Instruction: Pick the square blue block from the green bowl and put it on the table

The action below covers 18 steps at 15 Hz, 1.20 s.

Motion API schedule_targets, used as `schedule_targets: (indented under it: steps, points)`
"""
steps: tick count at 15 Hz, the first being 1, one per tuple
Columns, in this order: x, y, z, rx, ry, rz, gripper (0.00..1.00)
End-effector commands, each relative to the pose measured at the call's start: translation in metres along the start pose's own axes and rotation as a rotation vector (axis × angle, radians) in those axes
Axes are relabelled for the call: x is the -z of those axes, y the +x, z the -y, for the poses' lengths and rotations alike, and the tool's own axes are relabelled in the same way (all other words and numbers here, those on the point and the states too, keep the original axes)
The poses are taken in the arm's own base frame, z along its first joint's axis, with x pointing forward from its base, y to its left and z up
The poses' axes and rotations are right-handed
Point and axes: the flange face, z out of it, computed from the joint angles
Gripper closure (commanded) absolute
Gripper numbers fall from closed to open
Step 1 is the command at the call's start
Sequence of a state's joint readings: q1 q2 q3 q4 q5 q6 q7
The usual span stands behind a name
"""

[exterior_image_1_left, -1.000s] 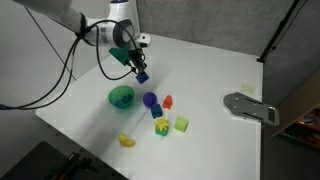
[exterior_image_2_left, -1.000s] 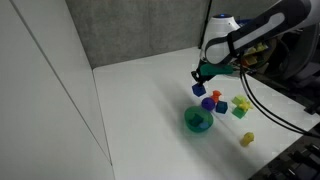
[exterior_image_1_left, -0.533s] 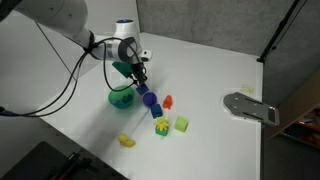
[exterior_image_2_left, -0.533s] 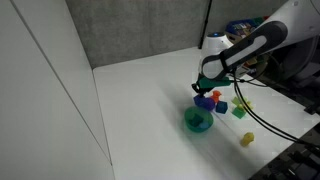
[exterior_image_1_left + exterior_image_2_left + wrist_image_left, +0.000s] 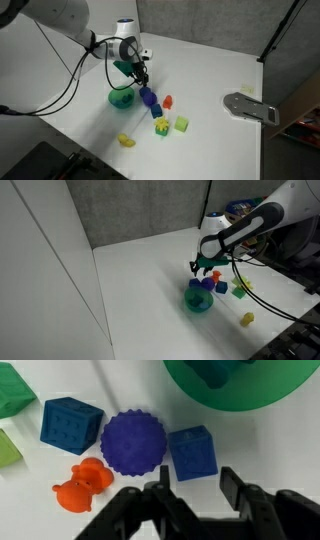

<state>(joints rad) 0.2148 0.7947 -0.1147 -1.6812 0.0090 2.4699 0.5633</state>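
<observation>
Downward, gripper (image 5: 195,488) spread, over square blue block (image 5: 192,453)

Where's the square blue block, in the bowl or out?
Out: square blue block sits beside the spiky ball, outside the green bowl's rim.

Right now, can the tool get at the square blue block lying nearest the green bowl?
Probably yes. The open tool hangs right over the square blue block, with nothing covering it. The bumpy ball sits tight beside the block, so the tool may nudge it.

Bumpy purple ball (image 5: 133,444) beside an orange toy (image 5: 83,482) (perhaps an animal), lime block (image 5: 181,124) nearby
</observation>
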Motion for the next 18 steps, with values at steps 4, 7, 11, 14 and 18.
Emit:
schedule_targets:
  steps: [4, 7, 11, 14, 18]
  points:
    - [0.037, 0.015, -0.011, -0.026, 0.027, 0.007, 0.0]
    - [0.06, 0.016, -0.02, 0.01, 0.038, 0.024, 0.0]
    - [0.097, 0.017, -0.032, 0.089, 0.042, 0.049, 0.0]
    - [0.128, 0.012, -0.041, 0.14, 0.042, 0.083, 0.0]
    - [0.159, -0.004, -0.052, 0.171, 0.019, 0.142, 0.0]
